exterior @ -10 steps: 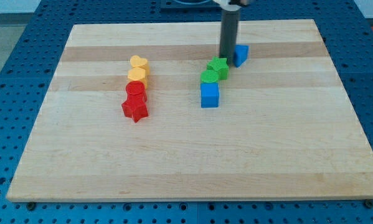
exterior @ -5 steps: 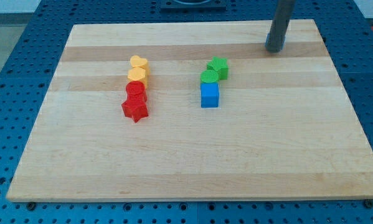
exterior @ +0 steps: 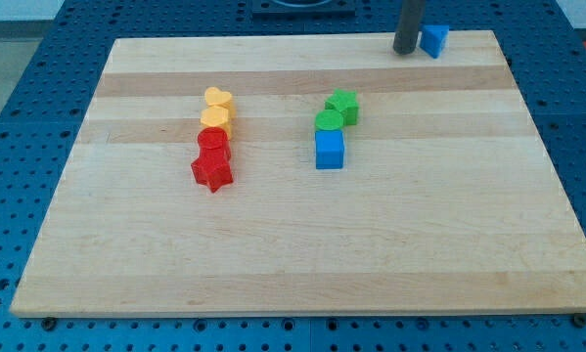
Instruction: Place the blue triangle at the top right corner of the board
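The blue triangle [exterior: 434,40] lies near the top right corner of the wooden board [exterior: 302,254], close to its top edge. My tip [exterior: 405,51] stands just to the left of the blue triangle, close beside it; I cannot tell whether they touch.
A blue cube [exterior: 330,150] sits mid-board with a green cylinder [exterior: 328,121] and a green star [exterior: 343,104] just above it. At the left stand a yellow heart [exterior: 218,99], a yellow block [exterior: 214,118], a red cylinder [exterior: 212,143] and a red star [exterior: 212,172].
My tip has pushed the blue triangle from beside the green star up and right to the board's top right corner. The tip now stands left of it. Other blocks have not moved.
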